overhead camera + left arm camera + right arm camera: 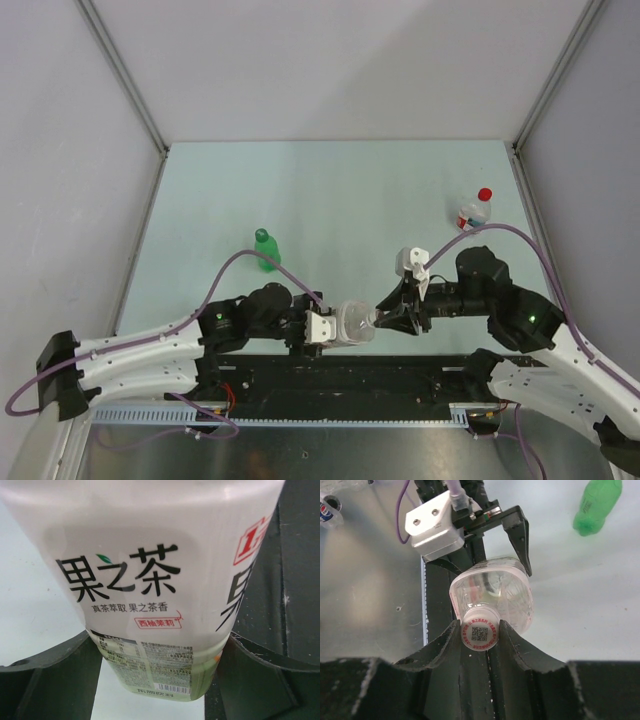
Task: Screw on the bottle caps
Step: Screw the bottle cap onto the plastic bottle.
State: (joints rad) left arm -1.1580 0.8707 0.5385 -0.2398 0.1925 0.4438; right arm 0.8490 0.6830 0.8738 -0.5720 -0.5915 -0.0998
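Left pincer (332,327): closed on the wide clear bottle (352,324), one finger on each side of the body. The left wrist view shows the white label with black characters filling the frame and the dark fingers (55,675) pressed against the lower body.

- Bottle is held tilted in the air at the middle of the counter's (330,190) near edge, just above the black base strip, neck pointing up and toward the right arm.

Right pincer (479,626): narrow, closed on the white cap (480,633).

- Right wrist view: the cap sits at the end of the bottle's neck, its printed top with a small square code facing the camera.
- The two black fingertips (451,630) touch its rim on opposite sides.
- How far it is threaded on cannot be told.

So the two pincers meet end to end, with bottle and cap between them.

Other caps:
- Green cap (261,233) sits on top of the green bottle (267,255), which stands upright left of centre on the counter, apart from both arms.
- Red cap (485,194) is on the small clear bottle (469,216), which stands near the right edge, toward the far right corner, just beyond the right arm's purple cable (520,232).

Grey walls close the counter on three sides
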